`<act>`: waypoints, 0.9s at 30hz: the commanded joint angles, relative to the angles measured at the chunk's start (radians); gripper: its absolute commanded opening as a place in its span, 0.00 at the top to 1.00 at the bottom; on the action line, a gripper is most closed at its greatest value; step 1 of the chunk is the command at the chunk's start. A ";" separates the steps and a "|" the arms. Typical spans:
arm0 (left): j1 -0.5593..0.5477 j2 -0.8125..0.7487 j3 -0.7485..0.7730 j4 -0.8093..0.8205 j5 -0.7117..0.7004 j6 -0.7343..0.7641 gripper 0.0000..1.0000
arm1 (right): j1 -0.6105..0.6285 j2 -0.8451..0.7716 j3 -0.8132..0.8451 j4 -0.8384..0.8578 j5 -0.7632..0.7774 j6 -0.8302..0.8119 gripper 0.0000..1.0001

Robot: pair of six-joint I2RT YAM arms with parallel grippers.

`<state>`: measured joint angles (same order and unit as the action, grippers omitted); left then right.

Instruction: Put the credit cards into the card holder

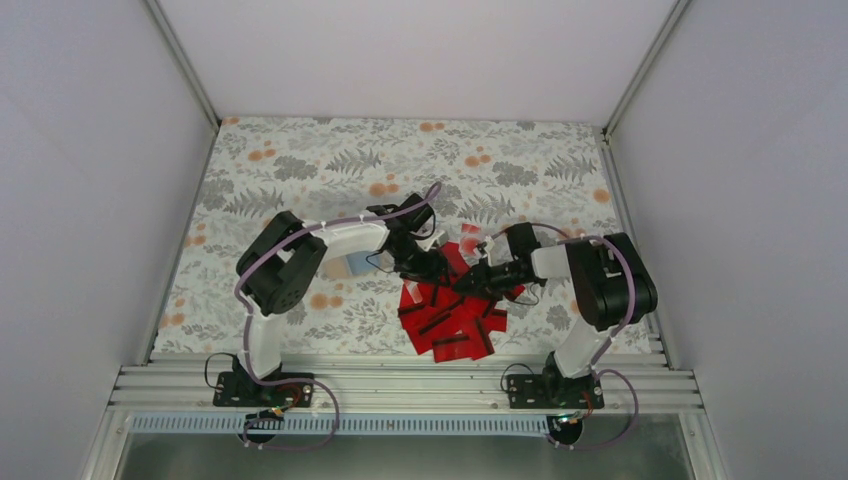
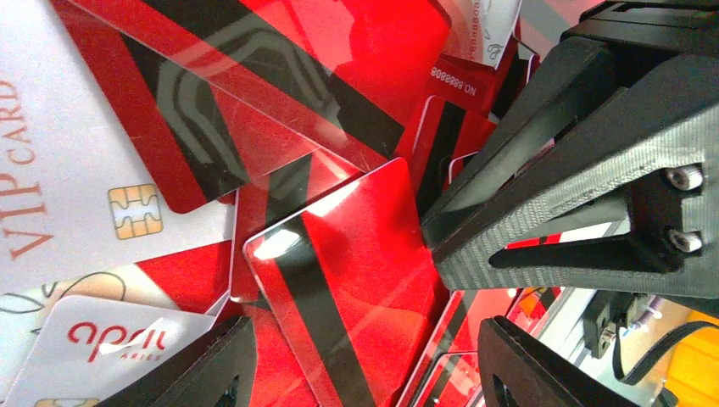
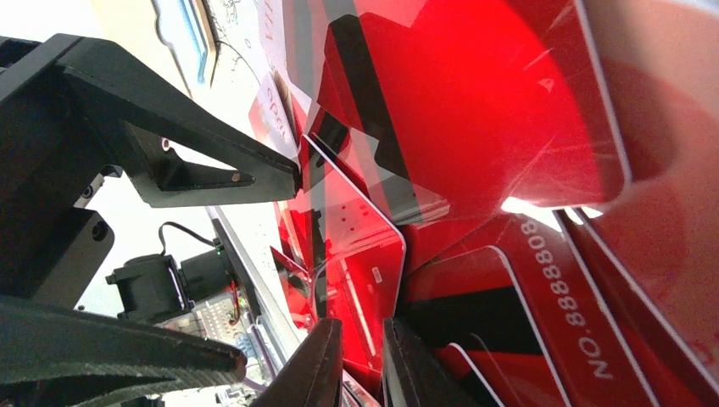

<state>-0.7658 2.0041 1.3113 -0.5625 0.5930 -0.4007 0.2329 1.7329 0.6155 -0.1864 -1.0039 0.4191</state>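
Red credit cards (image 1: 452, 318) lie heaped on the tabletop (image 1: 300, 160) between the arms, the tan card holder (image 1: 338, 268) just beside them under the left arm. The right claw (image 3: 363, 326) is slightly open at the edge of one red card (image 3: 360, 246); the left claw (image 2: 366, 331) stands spread wide around it.

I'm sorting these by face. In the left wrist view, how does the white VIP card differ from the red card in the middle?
The VIP card is white with a gold chip and lettering; the red card is glossy red with a black stripe. The VIP card is partly covered by another card; the red card lies on top. Both are flat with rounded corners.
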 commanded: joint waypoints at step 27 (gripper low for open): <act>0.082 -0.115 -0.234 0.485 0.376 -0.165 0.44 | 0.065 0.179 0.099 0.113 0.093 0.086 0.84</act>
<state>-0.6502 1.9396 1.0760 -0.2268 0.8078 -0.5388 0.2722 1.8496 0.6937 -0.1101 -1.0668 0.5045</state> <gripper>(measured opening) 0.563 0.153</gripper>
